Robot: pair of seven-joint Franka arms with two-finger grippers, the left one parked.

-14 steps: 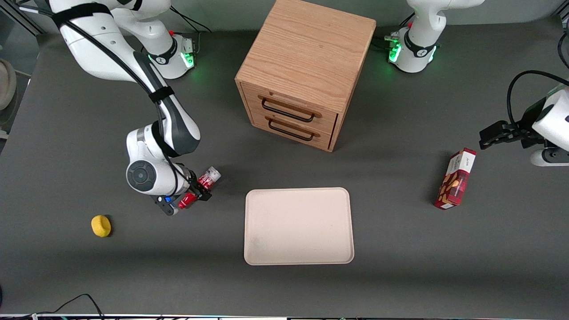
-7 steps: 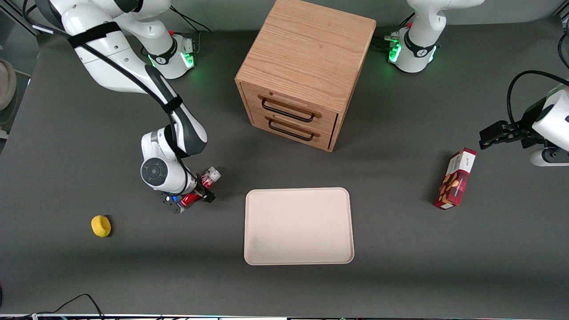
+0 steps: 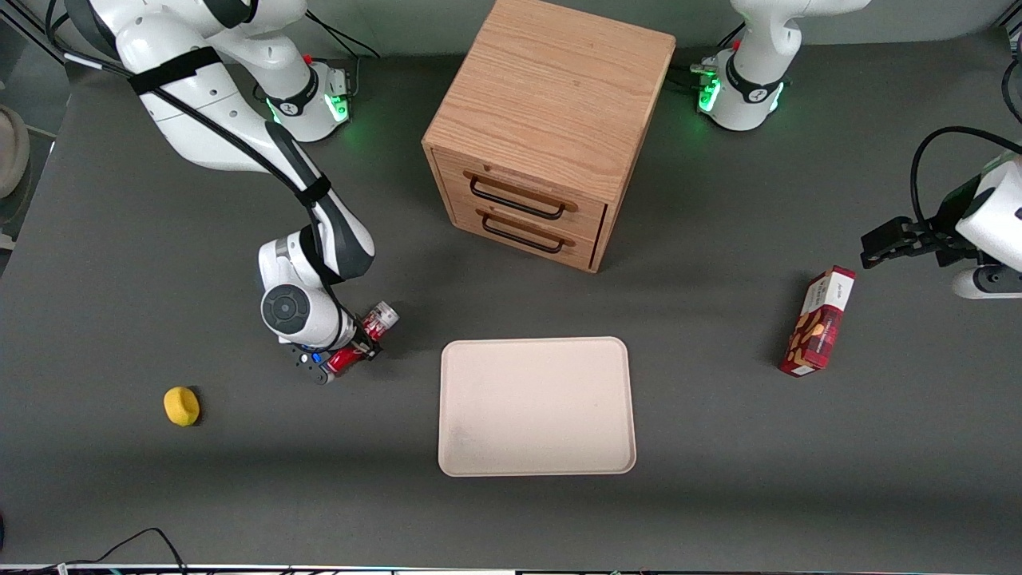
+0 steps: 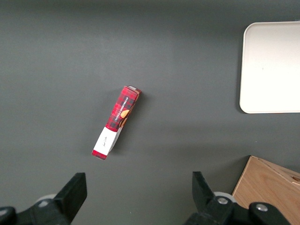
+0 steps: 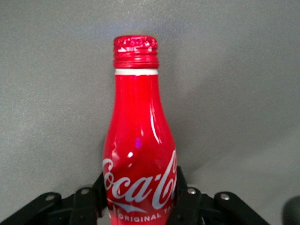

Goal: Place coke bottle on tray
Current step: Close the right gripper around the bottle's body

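The coke bottle (image 3: 363,338) is a slim red bottle with a white script logo, lying slantwise with its silver-grey end (image 3: 386,314) toward the drawer cabinet. My right gripper (image 3: 359,342) is shut on its body. In the right wrist view the bottle (image 5: 139,140) fills the middle, its red cap pointing away from the camera, with a black finger (image 5: 183,192) pressed on each side of the logo. The pale beige tray (image 3: 536,406) lies flat on the table beside the bottle, toward the parked arm's end, a short gap away. It also shows in the left wrist view (image 4: 274,65).
A wooden drawer cabinet (image 3: 551,128) with two black handles stands farther from the front camera than the tray. A red snack box (image 3: 820,321) lies toward the parked arm's end. A small yellow object (image 3: 182,406) sits toward the working arm's end.
The right arm's wrist has come down toward the table. The bottle, now gripped, has stayed almost where it was.
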